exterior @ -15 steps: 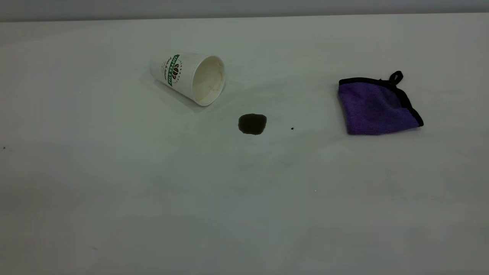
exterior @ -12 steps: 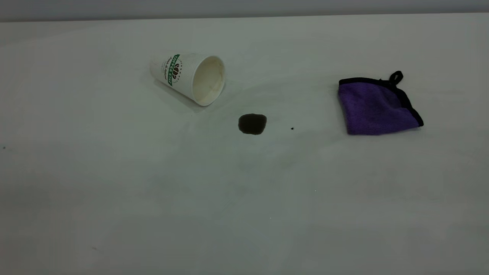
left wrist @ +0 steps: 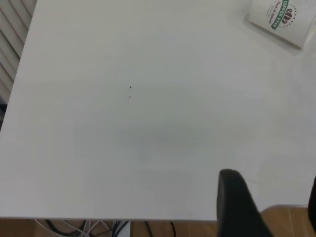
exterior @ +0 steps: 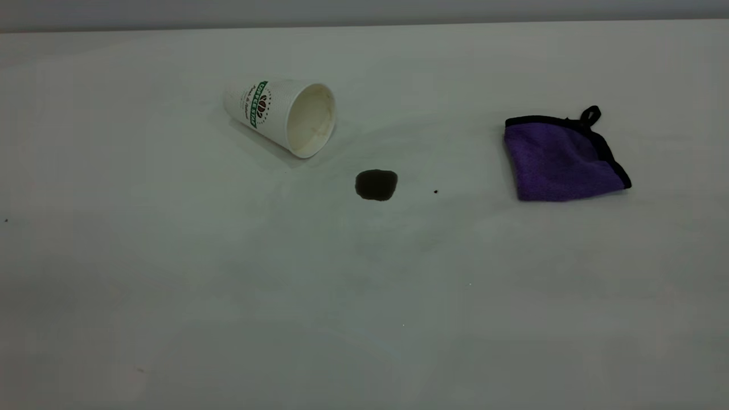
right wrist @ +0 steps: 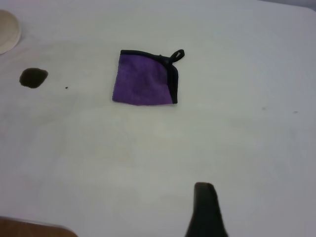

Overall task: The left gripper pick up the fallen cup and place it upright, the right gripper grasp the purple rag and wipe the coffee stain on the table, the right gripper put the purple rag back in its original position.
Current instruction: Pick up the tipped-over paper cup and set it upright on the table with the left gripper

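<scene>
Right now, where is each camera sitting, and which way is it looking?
Exterior view: outside the rig, looking down at the table with the tipped cup, the stain and the rag; no arm shows.
Left wrist view: on the left arm at the table's edge, facing the cup; a dark finger of its tool shows.
Right wrist view: on the right arm, facing the rag and stain; a dark finger shows.
Shared: both wrist views see the cup.

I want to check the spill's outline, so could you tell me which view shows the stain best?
The exterior view: the stain sits central and whole, between cup and rag. The right wrist view shows it small near one edge; the left wrist view misses it.
</scene>
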Controlling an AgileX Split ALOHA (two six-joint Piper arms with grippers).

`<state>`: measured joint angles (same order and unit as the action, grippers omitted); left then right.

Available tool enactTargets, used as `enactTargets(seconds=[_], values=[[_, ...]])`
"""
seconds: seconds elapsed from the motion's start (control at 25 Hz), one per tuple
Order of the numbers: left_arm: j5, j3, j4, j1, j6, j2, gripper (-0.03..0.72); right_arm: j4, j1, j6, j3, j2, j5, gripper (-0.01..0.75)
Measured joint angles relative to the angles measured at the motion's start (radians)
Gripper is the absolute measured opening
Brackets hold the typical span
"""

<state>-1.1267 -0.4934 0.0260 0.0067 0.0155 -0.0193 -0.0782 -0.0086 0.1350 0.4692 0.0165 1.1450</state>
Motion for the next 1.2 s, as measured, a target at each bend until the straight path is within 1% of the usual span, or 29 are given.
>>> enactTargets(seconds=[0.88, 1.04, 1.2], values=[[0.000, 0.000, 0.013, 0.000, 0.000, 0.003, 0.419, 0.000, 0.000, 0.000, 0.000, 0.000, 0.000, 0.589], [0.003, -0.005, 0.083, 0.000, 0.015, 0.109, 0.419, 0.000, 0.000, 0.000, 0.000, 0.000, 0.000, 0.589], [0.061, -0.056, 0.159, 0.000, 0.054, 0.308, 0.433, 0.000, 0.000, 0.000, 0.000, 0.000, 0.000, 0.589]])
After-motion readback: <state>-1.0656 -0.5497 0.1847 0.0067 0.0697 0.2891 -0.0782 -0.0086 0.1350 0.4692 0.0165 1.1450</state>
